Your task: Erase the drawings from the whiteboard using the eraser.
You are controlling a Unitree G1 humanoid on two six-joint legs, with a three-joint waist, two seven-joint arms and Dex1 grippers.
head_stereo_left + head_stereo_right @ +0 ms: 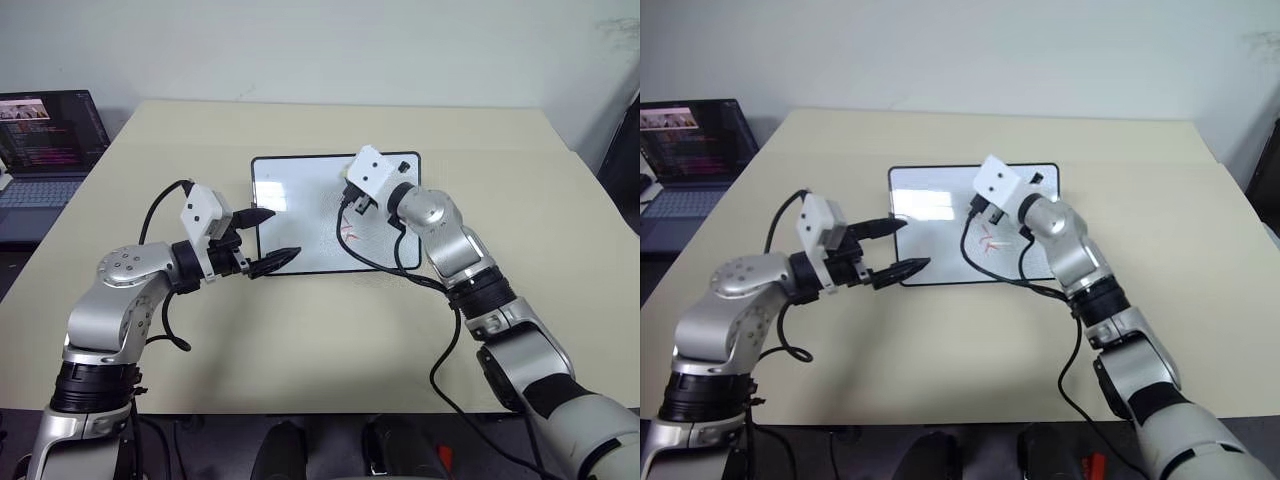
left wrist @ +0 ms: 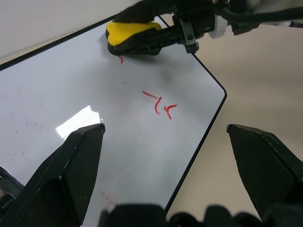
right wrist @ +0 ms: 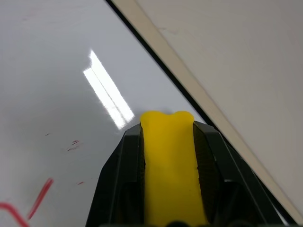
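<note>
The whiteboard (image 1: 300, 215) is a glossy white rectangle with a thin black frame and rounded corners, lying flat near the middle of a matte beige surface (image 1: 300, 340). Its sheen throws back a bright streak of ceiling light.

The right gripper (image 3: 168, 142) is clamped tight on the eraser (image 3: 168, 175), a soft yellow oblong block whose rounded end pokes out past the two black fingers. The right wrist view shows that end hanging over the whiteboard near its framed edge; whether it touches the whiteboard cannot be told. The left wrist view adds the eraser's dark underside.

The drawings (image 2: 159, 104), a few short curved red strokes, sit on the whiteboard towards one rounded corner, with a small red fleck just beside the eraser and faint reddish smudges elsewhere. In the head views they show as small red marks partly hidden behind the right arm's black cable (image 1: 375, 262).

The left gripper (image 1: 270, 240) hangs over the whiteboard's left edge, fingers spread wide and holding nothing.

A laptop (image 1: 45, 150), cut off by the picture's edge, stands well left of the whiteboard.
</note>
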